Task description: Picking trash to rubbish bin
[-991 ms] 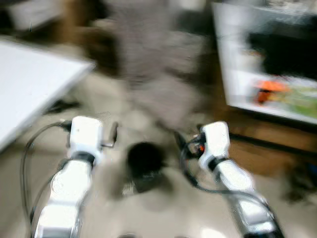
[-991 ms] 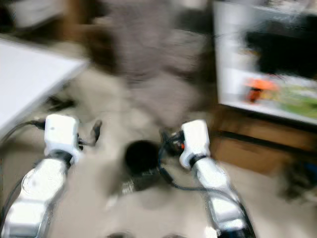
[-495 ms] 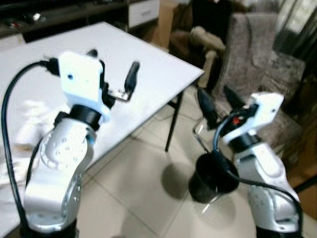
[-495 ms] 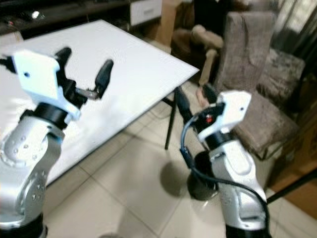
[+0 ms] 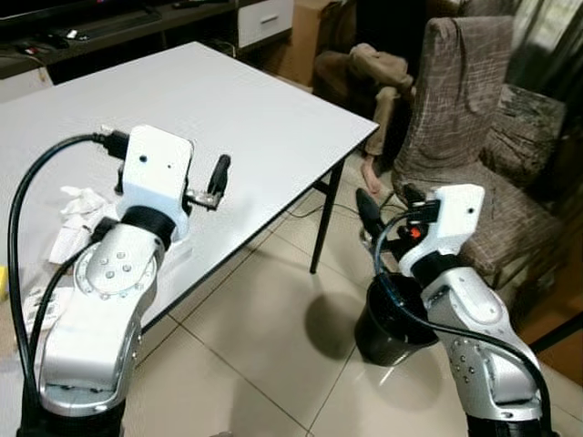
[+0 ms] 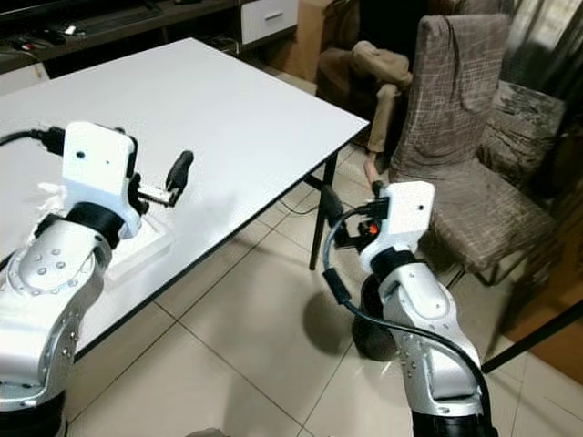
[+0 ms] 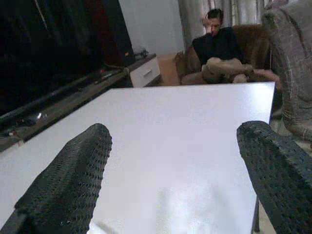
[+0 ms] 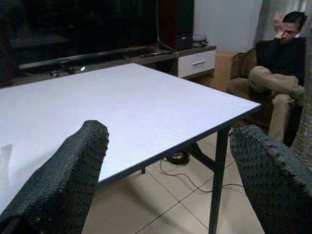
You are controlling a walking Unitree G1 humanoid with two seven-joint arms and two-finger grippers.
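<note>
On your left, crumpled white trash (image 5: 80, 211) lies on the white desk (image 5: 237, 109) near its near edge, just beside the raised left arm. Your left pincer (image 7: 175, 175) hangs above the desk with its fingers spread wide apart — nothing between them. Past the desk's corner, the right pincer (image 8: 165, 180) is held over the tiled floor (image 5: 264, 337), fingers likewise spread and empty. The black bin (image 5: 387, 323) stands on the floor just beneath that right arm, partly hidden by it. Farther right sits a patterned chair (image 6: 465, 118) — a person (image 8: 275, 58) is seated behind it.
</note>
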